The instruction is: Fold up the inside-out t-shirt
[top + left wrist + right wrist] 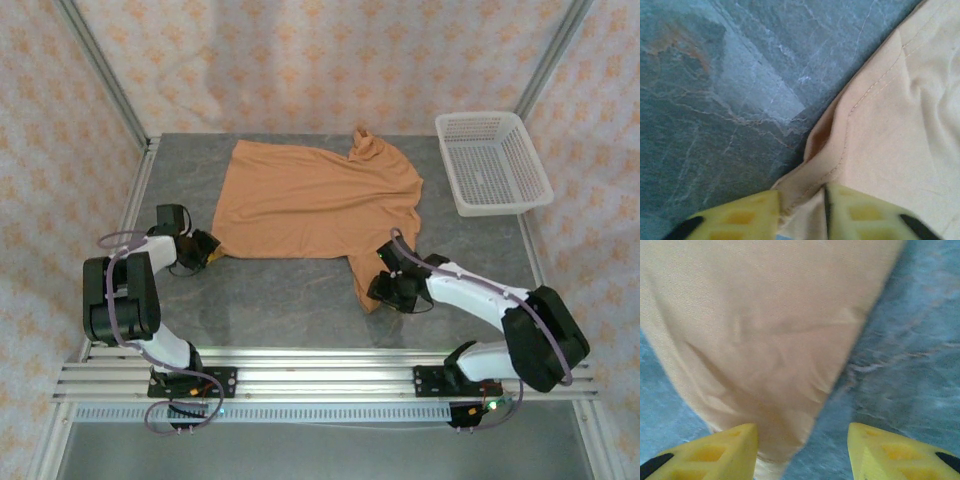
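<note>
The inside-out t-shirt [320, 195], orange-tan, lies spread flat on the grey stone table [280, 300], with one sleeve bunched up at the far edge. My left gripper [207, 250] is at the shirt's near-left hem corner. In the left wrist view its yellow fingers [740, 215] are closing around the stitched hem of the t-shirt [900, 130], and cloth fills the narrow gap of the left gripper [802, 200]. My right gripper [385, 285] is at the near sleeve. In the right wrist view the right gripper [802, 432] stands open, the tip of the t-shirt [765, 330] lying between its fingers beside the left one.
A white plastic basket [492, 160] stands at the table's far right corner. Metal frame posts [105, 75] and patterned walls close in the table on the left, right and back. Bare table lies in front of the shirt, between the two arms.
</note>
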Tool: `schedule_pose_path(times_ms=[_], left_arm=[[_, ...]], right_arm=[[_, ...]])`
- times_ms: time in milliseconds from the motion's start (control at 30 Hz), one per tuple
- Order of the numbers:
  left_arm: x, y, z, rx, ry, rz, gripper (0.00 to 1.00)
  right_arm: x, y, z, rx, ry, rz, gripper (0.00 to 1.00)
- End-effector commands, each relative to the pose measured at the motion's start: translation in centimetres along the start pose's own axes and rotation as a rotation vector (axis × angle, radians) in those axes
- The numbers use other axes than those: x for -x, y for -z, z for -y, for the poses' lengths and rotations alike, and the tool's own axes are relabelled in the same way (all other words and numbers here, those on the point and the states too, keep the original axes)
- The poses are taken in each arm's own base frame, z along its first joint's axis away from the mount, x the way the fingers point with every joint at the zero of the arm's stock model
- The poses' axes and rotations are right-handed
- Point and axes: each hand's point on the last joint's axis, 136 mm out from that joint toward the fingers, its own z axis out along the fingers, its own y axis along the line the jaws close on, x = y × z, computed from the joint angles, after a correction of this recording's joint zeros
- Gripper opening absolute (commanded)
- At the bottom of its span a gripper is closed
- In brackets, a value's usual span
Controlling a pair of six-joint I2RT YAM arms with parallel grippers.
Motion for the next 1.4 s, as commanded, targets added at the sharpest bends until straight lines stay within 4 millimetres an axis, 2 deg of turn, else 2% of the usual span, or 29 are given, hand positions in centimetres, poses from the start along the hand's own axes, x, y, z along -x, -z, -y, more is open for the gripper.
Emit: schedule_pose_path(times_ms=[0,67,167,233,300,400,500,633,733,867,933,967,1033,1133,1200,1267,1367], left_arm=[[-0.9,-0.8,-1.9,0.078,0.004,-0.017,0.2],[-0.8,-0.6,-1.9,0.082,0.002,-0.01,0.12],[-0.6,-0.2,-1.7,0.083,-0.003,-0.002,0.0],[-0.4,0.4,-1.5,0.091,-0.01,0.004,0.0],[-0.4,1.3,-1.4,0.101,-0.021,0.015,0.0],[-0.3,3.4,-0.9,0.105,-0.042,0.04,0.0],[-0.7,5.9,-0.9,0.115,-0.066,0.07,0.0],[-1.9,9.1,-1.2,0.099,-0.078,0.111,0.0],[-2.6,11.7,-1.6,0.102,-0.096,0.159,0.0],[-2.6,14.6,-2.0,0.123,-0.129,0.232,0.0],[-2.5,15.0,-2.2,0.133,-0.138,0.248,0.0],[-2.6,14.7,-2.3,0.135,-0.138,0.238,0.0],[-3.1,13.9,-2.5,0.121,-0.128,0.21,0.0],[-4.3,12.7,-3.3,0.113,-0.11,0.171,0.0],[-5.0,12.3,-4.1,0.122,-0.107,0.157,0.0],[-5.6,12.4,-4.4,0.12,-0.11,0.155,0.0],[-5.5,12.7,-3.7,0.103,-0.119,0.177,0.0]], right_arm=[[0.5,-1.0,-1.6,0.057,-0.043,0.011,0.5],[0.5,-1.8,-1.2,0.034,-0.054,0.005,0.45],[0.3,-2.6,-0.6,0.011,-0.068,-0.008,0.24],[0.2,-2.1,-0.3,-0.005,-0.054,-0.007,0.07],[0.4,-0.6,0.3,-0.052,-0.008,0.008,0.0],[0.6,2.6,1.9,-0.141,0.074,0.048,0.0],[-0.3,5.4,3.5,-0.184,0.115,0.055,0.0],[-2.2,9.2,4.5,-0.166,0.13,0.03,0.0],[-2.8,12.0,5.1,-0.151,0.116,0.055,0.0],[-2.1,16.2,6.3,-0.18,0.116,0.167,0.0],[-1.4,17.5,6.6,-0.197,0.123,0.224,0.0],[-1.3,17.5,6.5,-0.195,0.126,0.23,0.0],[-1.8,16.3,6.2,-0.173,0.124,0.189,0.0],[-3.8,13.3,6.2,-0.13,0.097,0.069,0.0],[-5.0,12.2,6.4,-0.114,0.072,0.011,0.0],[-5.1,12.4,6.6,-0.104,0.061,0.017,0.0],[-3.3,14.2,5.8,-0.101,0.081,0.117,0.0]])
